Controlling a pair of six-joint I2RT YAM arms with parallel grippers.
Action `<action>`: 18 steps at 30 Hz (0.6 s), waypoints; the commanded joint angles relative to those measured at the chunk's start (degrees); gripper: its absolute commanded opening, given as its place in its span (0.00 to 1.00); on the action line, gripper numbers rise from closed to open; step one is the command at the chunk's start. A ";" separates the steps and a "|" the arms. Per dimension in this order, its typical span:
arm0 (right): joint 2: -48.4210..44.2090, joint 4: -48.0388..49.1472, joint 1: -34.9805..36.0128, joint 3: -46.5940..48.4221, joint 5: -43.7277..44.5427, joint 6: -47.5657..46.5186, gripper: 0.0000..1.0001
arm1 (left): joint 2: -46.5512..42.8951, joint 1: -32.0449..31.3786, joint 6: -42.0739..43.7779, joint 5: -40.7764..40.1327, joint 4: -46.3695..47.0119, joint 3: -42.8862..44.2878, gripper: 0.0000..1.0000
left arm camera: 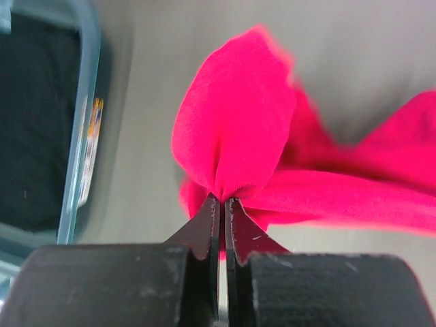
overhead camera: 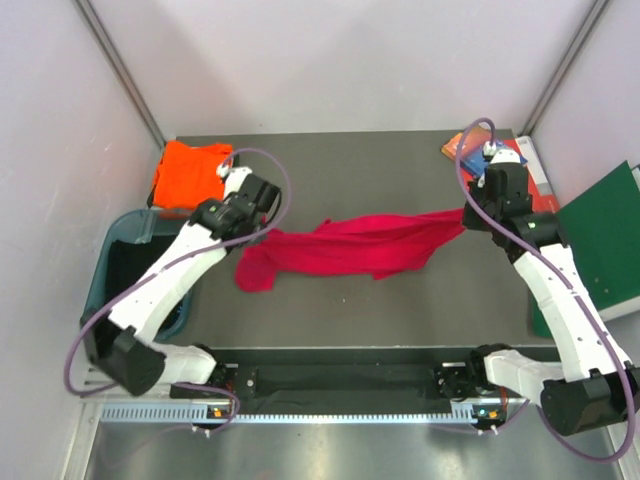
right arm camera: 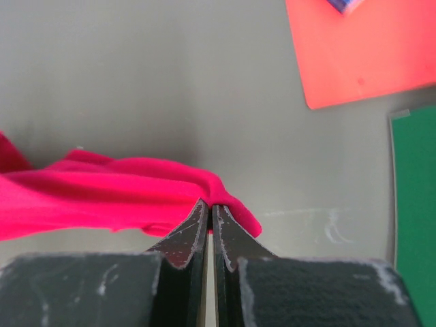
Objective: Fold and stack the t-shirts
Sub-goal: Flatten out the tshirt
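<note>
A crimson-red t-shirt stretches across the middle of the table between both arms. My left gripper is shut on the red t-shirt's left end; its cloth bunches up from my left gripper. My right gripper is shut on the right end; the cloth runs off to the left from my right gripper. A folded bright orange t-shirt lies at the back left corner, beyond my left gripper.
A dark teal bin stands at the table's left edge, with its rim in the left wrist view. Red and blue books lie at the back right, one red cover beside a green binder.
</note>
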 commanded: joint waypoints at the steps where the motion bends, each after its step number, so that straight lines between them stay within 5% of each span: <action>1: -1.88 -2.06 -3.30 -4.38 0.06 -0.24 0.00 | -7.43 -0.13 -5.79 9.60 -8.85 -8.31 0.00; 10: -3.81 -10.50 -6.29 -14.67 -9.43 5.29 0.00 | -15.97 -0.22 -15.47 31.09 -17.81 -24.67 0.00; 11: -3.81 -10.42 -6.47 -15.20 -10.40 5.56 0.00 | -16.33 -0.22 -15.56 31.19 -18.61 -24.33 0.10; 12: -3.81 -10.07 -6.38 -16.16 -11.02 5.73 0.00 | -17.37 -0.31 -15.21 29.98 -19.14 -22.15 0.65; 14: -3.29 -8.84 -6.47 -16.43 -12.68 5.82 0.00 | -18.87 -0.31 -13.46 27.08 -19.06 -18.89 0.99; 18: -1.18 -6.82 -6.47 -16.34 -14.45 5.21 0.00 | -19.32 0.04 -8.98 16.72 -12.66 -11.76 0.99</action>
